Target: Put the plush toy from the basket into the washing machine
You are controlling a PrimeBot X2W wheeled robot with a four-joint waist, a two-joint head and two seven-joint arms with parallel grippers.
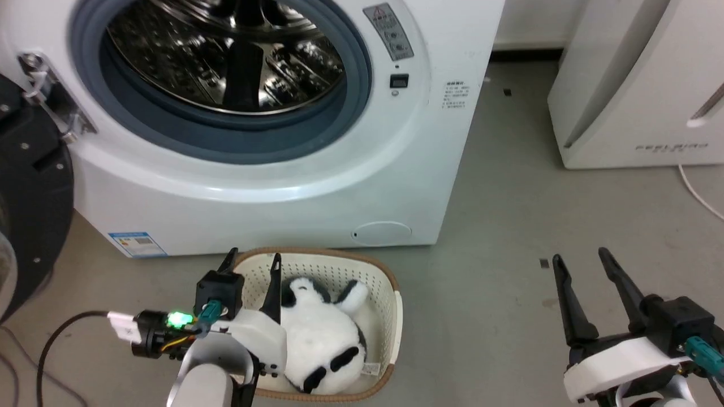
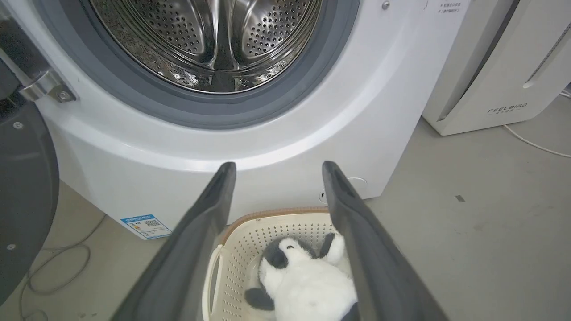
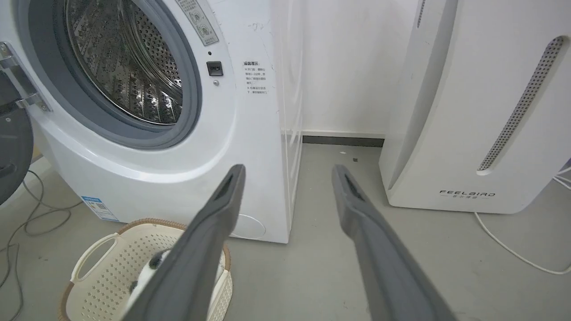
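The plush toy [image 1: 325,339], white with black patches, lies in the cream basket [image 1: 390,316] on the floor before the washing machine [image 1: 271,186]. The machine's porthole stands uncovered and its steel drum [image 1: 226,51] looks empty; its dark door [image 1: 31,198] hangs open at the left. My left gripper [image 1: 253,261] is open, hovering over the basket's left end just left of and above the toy [image 2: 308,281], touching nothing. My right gripper [image 1: 582,255] is open over bare floor, well right of the basket [image 3: 107,267]. In the right wrist view the toy [image 3: 147,274] is mostly hidden behind a finger.
A white FEELBIRD appliance [image 1: 639,85] stands at the right beside the machine, with a white cable [image 1: 698,195] trailing on the floor. Dark cables [image 2: 53,272] lie on the floor at the left under the open door. Grey floor [image 1: 509,226] separates basket and appliance.
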